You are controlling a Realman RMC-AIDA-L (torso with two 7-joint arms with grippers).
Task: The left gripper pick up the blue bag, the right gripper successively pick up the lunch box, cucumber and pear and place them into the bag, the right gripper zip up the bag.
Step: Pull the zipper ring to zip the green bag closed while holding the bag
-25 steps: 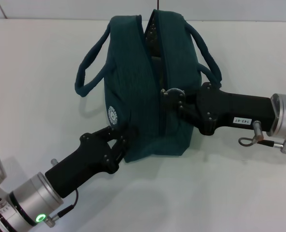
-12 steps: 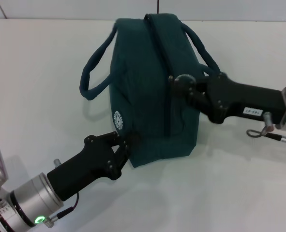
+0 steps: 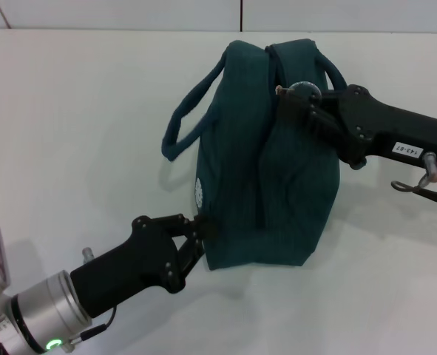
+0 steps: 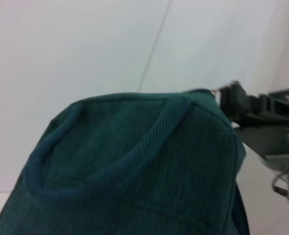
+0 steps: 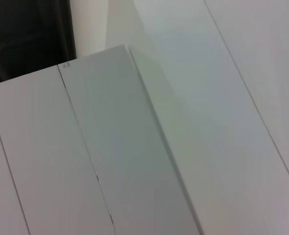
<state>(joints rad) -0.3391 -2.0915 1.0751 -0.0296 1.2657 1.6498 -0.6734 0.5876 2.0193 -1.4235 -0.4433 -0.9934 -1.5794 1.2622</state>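
Note:
The blue bag [image 3: 270, 185] stands on the white table and leans to the right, its top seam looking closed. My left gripper [image 3: 197, 233] is shut on the bag's lower near corner. My right gripper [image 3: 288, 100] sits at the far end of the bag's top, shut on the zipper pull between the two handles. The left wrist view shows the bag's cloth [image 4: 134, 166] close up, with the right gripper [image 4: 227, 98] at its upper edge. The lunch box, cucumber and pear are out of view. The right wrist view shows only wall panels.
The bag's left handle [image 3: 185, 126] loops out over the white table [image 3: 70, 133]. A cable loop [image 3: 418, 188] hangs under the right wrist. The wall runs behind the table's far edge.
My right gripper has travelled along the bag's top toward its far end, and the open gap there has closed. The bag has shifted right and leaned over. The left gripper has closed on the bag.

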